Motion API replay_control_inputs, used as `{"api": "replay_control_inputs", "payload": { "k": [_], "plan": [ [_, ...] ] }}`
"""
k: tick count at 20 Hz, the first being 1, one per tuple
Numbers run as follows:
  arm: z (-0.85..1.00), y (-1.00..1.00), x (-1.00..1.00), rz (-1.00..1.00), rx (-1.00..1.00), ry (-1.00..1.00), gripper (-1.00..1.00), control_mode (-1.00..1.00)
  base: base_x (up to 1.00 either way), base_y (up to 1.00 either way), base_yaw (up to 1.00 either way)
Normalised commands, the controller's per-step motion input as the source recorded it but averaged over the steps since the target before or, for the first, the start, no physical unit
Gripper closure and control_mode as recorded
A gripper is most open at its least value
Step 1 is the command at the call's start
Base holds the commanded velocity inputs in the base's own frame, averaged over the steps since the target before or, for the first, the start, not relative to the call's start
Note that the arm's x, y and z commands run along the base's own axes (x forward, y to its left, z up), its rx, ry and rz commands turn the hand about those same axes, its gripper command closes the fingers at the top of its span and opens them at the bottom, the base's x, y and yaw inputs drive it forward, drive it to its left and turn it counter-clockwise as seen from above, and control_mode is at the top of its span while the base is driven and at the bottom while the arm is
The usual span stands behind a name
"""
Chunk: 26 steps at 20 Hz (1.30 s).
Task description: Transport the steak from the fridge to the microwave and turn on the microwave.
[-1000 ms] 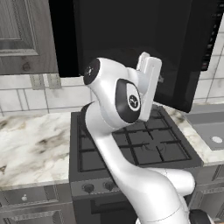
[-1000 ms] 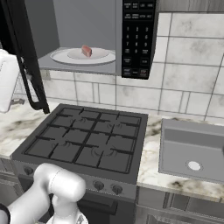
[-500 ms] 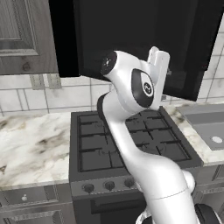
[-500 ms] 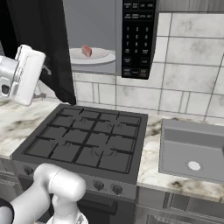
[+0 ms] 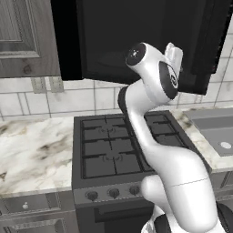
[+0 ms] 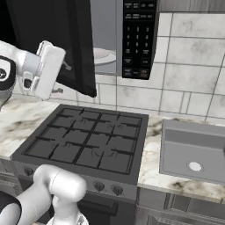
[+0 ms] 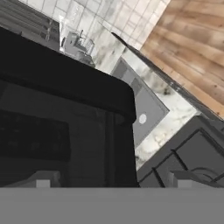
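Note:
The microwave hangs above the stove, its black door swung most of the way across the opening. A sliver of the white turntable plate shows in the gap beside the button panel. The steak is hidden behind the door. The fridge is out of view. My gripper rests against the outer face of the door, its white hand near the door's free edge. In the hand view the gripper is open, the fingertips wide apart with the dark door right in front and nothing held.
A black gas stove lies directly below the microwave, with a grey sink to its right. Marble counter stretches left of the stove. A dark wood cabinet hangs at the upper left.
My hand has swept to the right with the door ahead of it. The door has swung further shut and now covers the steak, which showed on the plate before.

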Motion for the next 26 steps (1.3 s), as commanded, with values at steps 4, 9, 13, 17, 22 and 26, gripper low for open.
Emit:
{"api": "replay_control_inputs", "payload": {
  "k": [4, 9, 13, 17, 22, 26],
  "plan": [
    [0.00, -0.31, 0.47, 0.23, 0.16, 0.00, -1.00, -1.00, 0.00, 0.00, 0.00],
    [0.00, -0.22, 0.43, 0.34, 0.17, 0.00, -1.00, -1.00, 0.00, 0.00, 0.00],
    [0.00, -0.15, 0.42, 0.36, 0.12, 0.00, -1.00, -1.00, 0.00, 0.00, 0.00],
    [0.00, -0.03, 0.24, 0.39, 0.05, -0.01, -1.00, -1.00, 0.00, 0.00, 0.00],
    [0.00, 0.02, 0.26, 0.40, 0.00, 0.00, -1.00, -1.00, 0.00, 0.00, 0.00],
    [0.00, 0.08, 0.25, 0.35, 0.00, 0.00, -1.00, -1.00, 0.00, 0.00, 0.00]
  ]
}}
